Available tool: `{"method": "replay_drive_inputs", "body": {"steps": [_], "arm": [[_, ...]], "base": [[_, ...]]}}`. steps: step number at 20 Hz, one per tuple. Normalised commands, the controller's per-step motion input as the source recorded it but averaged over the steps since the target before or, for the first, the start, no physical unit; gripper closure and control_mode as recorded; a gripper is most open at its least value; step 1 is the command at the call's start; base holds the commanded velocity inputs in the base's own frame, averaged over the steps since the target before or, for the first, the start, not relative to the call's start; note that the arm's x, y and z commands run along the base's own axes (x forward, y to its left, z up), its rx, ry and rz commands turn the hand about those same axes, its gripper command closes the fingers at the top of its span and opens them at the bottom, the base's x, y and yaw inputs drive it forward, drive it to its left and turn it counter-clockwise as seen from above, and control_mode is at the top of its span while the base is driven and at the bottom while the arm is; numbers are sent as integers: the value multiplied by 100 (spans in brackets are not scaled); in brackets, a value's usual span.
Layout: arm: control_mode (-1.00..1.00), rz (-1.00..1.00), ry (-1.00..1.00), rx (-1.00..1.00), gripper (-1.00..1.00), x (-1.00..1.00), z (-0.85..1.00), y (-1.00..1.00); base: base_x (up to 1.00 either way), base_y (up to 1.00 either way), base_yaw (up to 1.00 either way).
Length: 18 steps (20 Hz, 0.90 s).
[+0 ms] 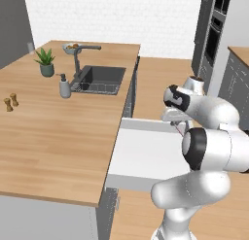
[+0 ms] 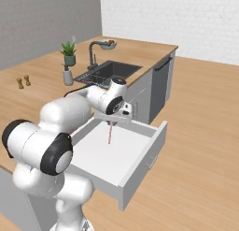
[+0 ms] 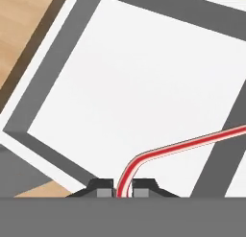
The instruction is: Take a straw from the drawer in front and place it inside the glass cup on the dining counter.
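Note:
My gripper (image 2: 111, 123) hangs over the open drawer (image 2: 100, 155) and is shut on the straw (image 2: 110, 133), a thin red-pink stick that dangles down from the fingertips above the white drawer floor. In the hand view the straw (image 3: 158, 150) rises between the two dark fingertips (image 3: 143, 187), bends, and runs off to the right across the drawer (image 3: 139, 77). The drawer (image 1: 146, 154) juts out from the side of the light-wood dining counter (image 1: 58, 137). A small pale glass cup (image 1: 30, 47) stands at the counter's far left corner, far from the gripper.
On the counter are a dark sink (image 1: 99, 78) with a faucet (image 1: 78, 59), a soap dispenser (image 1: 64, 86), a potted plant (image 1: 46, 61), a fruit bowl (image 1: 71, 48) and two small shakers (image 1: 10, 102). Wood floor lies to the right of the drawer.

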Motion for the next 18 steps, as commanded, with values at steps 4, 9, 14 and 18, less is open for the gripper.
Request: {"method": "replay_drive_inputs", "body": {"steps": [4,9,14,18], "arm": [[-100,-6,1,0,100,-56,100,19],[-100,-3,-14,-5,100,-84,100,29],[-100,-2,-23,-10,100,-83,100,31],[-100,0,-19,-14,100,-76,91,54]], "base": [[0,0,0],[0,0,0],[0,0,0],[0,0,0]]}}
